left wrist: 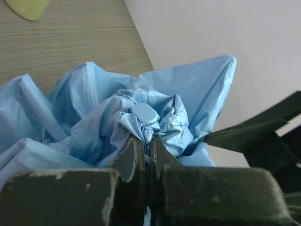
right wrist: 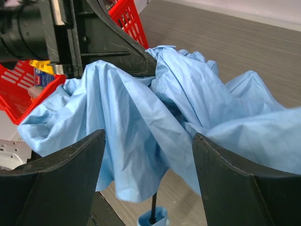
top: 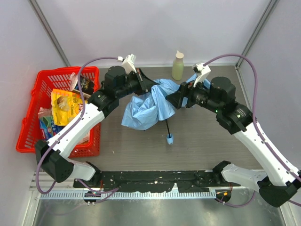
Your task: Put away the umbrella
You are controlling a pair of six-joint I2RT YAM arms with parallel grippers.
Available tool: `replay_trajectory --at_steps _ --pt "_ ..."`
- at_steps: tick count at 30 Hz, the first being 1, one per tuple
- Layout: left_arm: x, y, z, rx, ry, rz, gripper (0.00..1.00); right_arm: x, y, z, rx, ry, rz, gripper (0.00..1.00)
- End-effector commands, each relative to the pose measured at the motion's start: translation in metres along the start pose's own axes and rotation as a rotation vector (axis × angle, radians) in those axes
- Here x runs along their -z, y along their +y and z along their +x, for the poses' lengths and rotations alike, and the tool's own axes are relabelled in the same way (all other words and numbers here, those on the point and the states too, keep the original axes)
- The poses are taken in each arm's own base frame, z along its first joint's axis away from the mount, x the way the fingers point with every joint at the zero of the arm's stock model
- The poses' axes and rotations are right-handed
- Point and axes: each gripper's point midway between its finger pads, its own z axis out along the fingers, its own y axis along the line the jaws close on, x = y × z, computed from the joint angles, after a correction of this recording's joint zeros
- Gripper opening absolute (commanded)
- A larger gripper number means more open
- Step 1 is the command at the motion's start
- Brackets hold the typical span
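Note:
The sky-blue umbrella (top: 146, 107) hangs collapsed over the middle of the table, its thin black shaft (top: 167, 127) pointing down to the small light-blue handle (top: 170, 139) near the tabletop. My left gripper (top: 153, 86) is shut on the bunched fabric at the umbrella's top cap (left wrist: 143, 113), holding it up. My right gripper (top: 175, 100) is open, its fingers (right wrist: 70, 174) on either side of the draped canopy (right wrist: 141, 127) without pinching it. The shaft and handle (right wrist: 153, 217) show below the fabric in the right wrist view.
A red basket (top: 33, 106) full of packets stands at the left. A pale green bottle (top: 178, 66) stands at the back, just behind the umbrella. A black strip (top: 155, 180) lies along the near edge. Walls close the back and sides.

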Motion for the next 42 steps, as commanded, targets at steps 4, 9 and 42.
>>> replay_trajectory --at_steps 4,9,42 --pt "0.024 -0.063 -0.016 -0.009 -0.007 0.268 0.0 -0.018 0.011 0.01 0.121 0.042 -0.12 0.8" --pt "0.03 -0.08 -0.014 -0.007 0.008 0.382 0.0 -0.025 0.007 0.015 0.123 0.051 -0.114 0.8" --pt "0.089 -0.134 0.003 -0.147 0.064 0.707 0.0 -0.041 -0.044 0.025 0.17 0.035 0.198 0.85"
